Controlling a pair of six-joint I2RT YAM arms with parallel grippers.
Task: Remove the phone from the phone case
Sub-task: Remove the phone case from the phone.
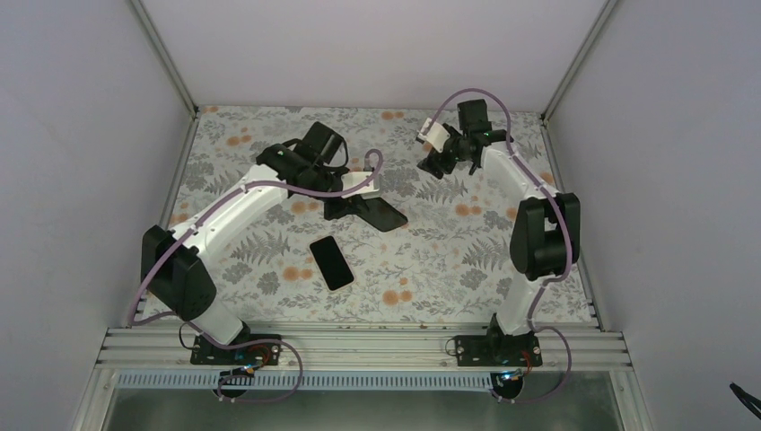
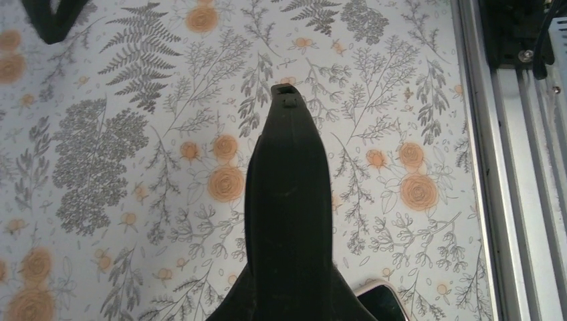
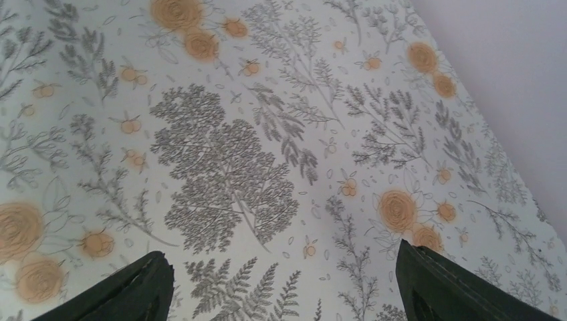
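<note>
The black phone [image 1: 331, 261] lies flat, screen up, on the floral mat in the middle of the table, out of its case. My left gripper [image 1: 345, 208] is shut on the black phone case [image 1: 381, 214] and holds it just behind the phone. In the left wrist view the case [image 2: 287, 180] shows edge-on, reaching out from the gripper [image 2: 287, 297], and a corner of the phone [image 2: 384, 304] shows at the bottom right. My right gripper [image 1: 437, 164] is open and empty above the mat at the back right, and its fingers [image 3: 134, 291] stand wide apart.
The floral mat [image 1: 449, 260] covers the table. White walls close in the left, back and right. An aluminium rail [image 1: 359, 346] with both arm bases runs along the near edge and also shows in the left wrist view [image 2: 521, 200].
</note>
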